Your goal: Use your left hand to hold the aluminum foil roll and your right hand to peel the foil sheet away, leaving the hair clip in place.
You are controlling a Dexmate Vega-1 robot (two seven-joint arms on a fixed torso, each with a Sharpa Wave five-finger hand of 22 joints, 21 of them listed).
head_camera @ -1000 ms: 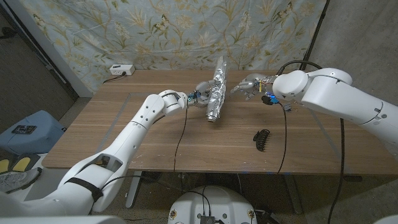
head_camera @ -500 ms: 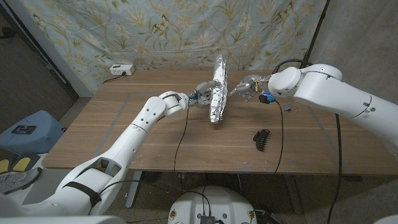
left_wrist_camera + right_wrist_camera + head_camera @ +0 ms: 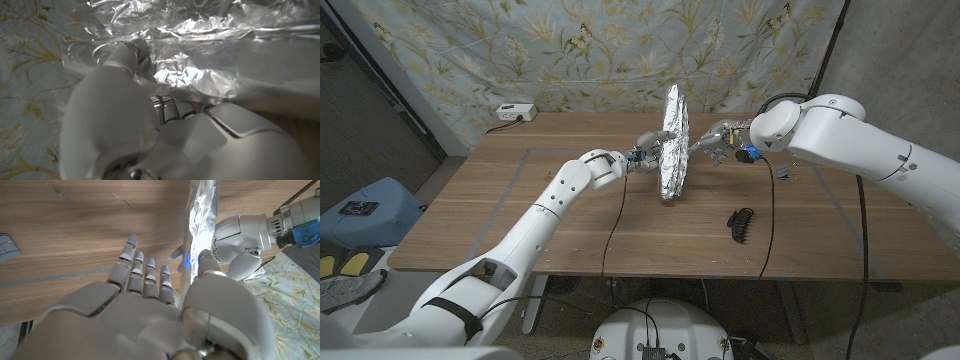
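Observation:
The crumpled aluminum foil roll [image 3: 673, 145] stands nearly upright above the middle of the wooden table [image 3: 520, 215]. My left hand [image 3: 648, 152] grips it from its left side; in the left wrist view the fingers [image 3: 127, 55] press into the foil [image 3: 210, 55]. My right hand [image 3: 713, 140] is at the foil's right side. In the right wrist view its fingers [image 3: 145, 272] are stretched out and its thumb [image 3: 205, 262] lies on the other side of the foil's edge [image 3: 200, 210], not clearly closed on it. The black hair clip [image 3: 741, 223] lies on the table, front right of the foil.
A white power strip [image 3: 515, 112] sits at the table's back left corner. A floral curtain [image 3: 600, 45] hangs behind the table. Black cables [image 3: 772, 200] hang from my right wrist over the table near the clip. A blue object [image 3: 360, 210] sits on the floor at the left.
The foil has swung from a tilt to nearly upright in my left hand. My right hand moved slightly left, closer to the foil. The clip stayed put.

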